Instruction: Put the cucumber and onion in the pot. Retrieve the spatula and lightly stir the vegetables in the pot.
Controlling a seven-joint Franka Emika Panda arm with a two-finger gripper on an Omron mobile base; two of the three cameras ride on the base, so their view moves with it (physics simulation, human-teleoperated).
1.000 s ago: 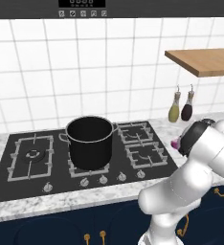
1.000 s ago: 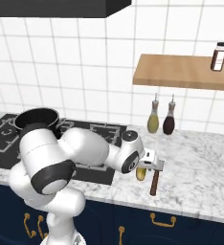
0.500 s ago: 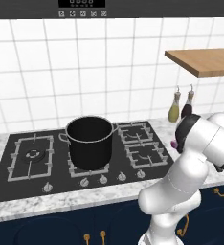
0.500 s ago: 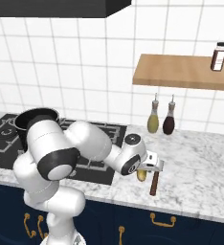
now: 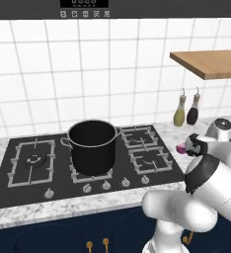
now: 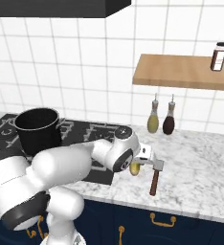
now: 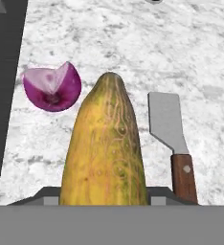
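In the hand view a yellow-green cucumber (image 7: 106,148) is held just off the marble counter and runs down between the jaws of my gripper (image 7: 104,198), which press on its sides. A cut purple onion (image 7: 51,87) sits just left of its tip. On its other side lies the spatula (image 7: 173,139), with a steel blade and a wooden handle. From the right base view, my gripper (image 6: 135,167) is low over the counter with the cucumber (image 6: 134,168), beside the spatula (image 6: 155,179). The black pot (image 5: 93,146) stands on the cooktop's middle burner, well to the left.
The black cooktop (image 5: 38,163) ends just left of the onion (image 5: 180,147). Two bottles (image 6: 153,121) (image 6: 169,121) stand against the tiled wall behind. A wooden shelf (image 6: 185,72) with a jar (image 6: 218,56) hangs above the counter.
The jaws have come in from wide apart onto the cucumber. The hand has stayed low over the counter, and the arm's elbow has shifted a little.
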